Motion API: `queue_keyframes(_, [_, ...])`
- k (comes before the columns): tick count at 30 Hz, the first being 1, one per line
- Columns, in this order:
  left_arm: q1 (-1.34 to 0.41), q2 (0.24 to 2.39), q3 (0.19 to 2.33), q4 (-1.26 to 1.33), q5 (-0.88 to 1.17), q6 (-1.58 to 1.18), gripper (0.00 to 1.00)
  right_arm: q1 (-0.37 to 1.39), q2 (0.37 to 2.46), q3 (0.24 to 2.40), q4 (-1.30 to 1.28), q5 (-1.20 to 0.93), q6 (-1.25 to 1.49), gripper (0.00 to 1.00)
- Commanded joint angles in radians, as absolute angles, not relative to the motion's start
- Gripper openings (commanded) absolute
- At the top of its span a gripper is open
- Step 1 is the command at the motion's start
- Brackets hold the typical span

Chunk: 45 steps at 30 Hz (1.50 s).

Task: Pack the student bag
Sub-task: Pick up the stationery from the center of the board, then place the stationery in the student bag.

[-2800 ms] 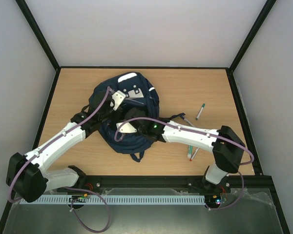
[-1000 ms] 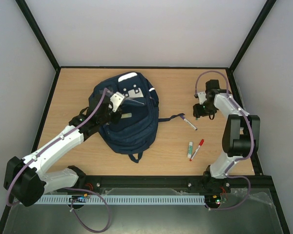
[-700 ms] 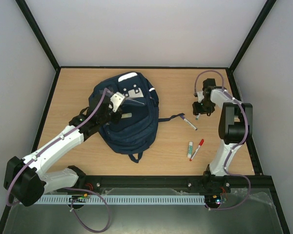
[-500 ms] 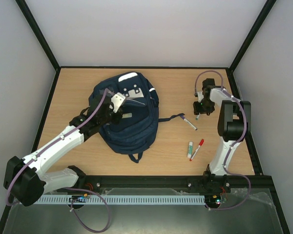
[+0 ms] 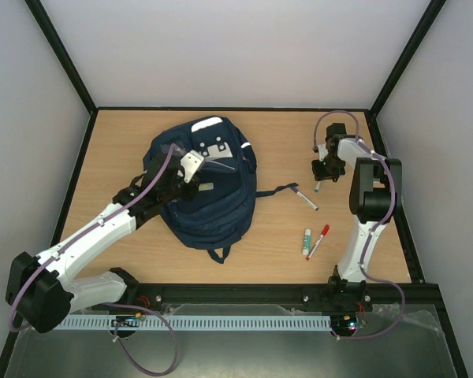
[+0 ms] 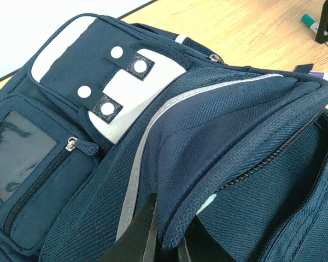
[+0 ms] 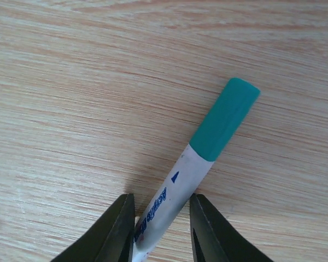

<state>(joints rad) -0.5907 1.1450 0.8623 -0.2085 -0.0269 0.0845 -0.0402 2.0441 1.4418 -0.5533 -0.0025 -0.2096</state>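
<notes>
Student bag lay flat on the desk, left of centre in the overhead view, with the left claw on its upper part. The right claw was well apart at the far right, lowered over a green-capped marker. Other markers lay loose nearer the arms. From the left wrist, the claw was closed tight on the zipped rim of the bag's main pocket, probably to hold the mouth up and open for loading. From the right wrist, the fingers stood narrow on either side of the marker's white barrel, below its cap. One touched it and a sliver of gap showed at the other, so the marker, flat on the desk, looked framed for a pinch rather than gripped.
</notes>
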Motion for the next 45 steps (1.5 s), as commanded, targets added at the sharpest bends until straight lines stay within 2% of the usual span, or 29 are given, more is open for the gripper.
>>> queue_keyframes(1, [-0.603,1.112,0.868,-0.115,0.006,0.066,0.06,-0.044,2.076,1.437,-0.629,-0.057,-0.266,0.27])
queue_keyframes(15, [-0.605,1.121,0.87,-0.118,0.009,0.066,0.06,-0.044,1.985,1.344,-0.685,-0.152,-0.362,0.07])
queue_keyframes(24, [-0.605,1.127,0.87,-0.118,0.012,0.068,0.07,0.002,1.755,1.276,-0.764,-0.355,-0.444,0.06])
queue_keyframes(34, [-0.607,1.137,0.871,-0.121,0.011,0.066,0.07,0.25,1.443,1.201,-0.724,-0.379,-0.474,0.04])
queue_keyframes(45, [-0.608,1.136,0.871,-0.123,0.008,0.066,0.07,0.658,1.291,1.196,-0.636,-0.156,-0.626,0.03])
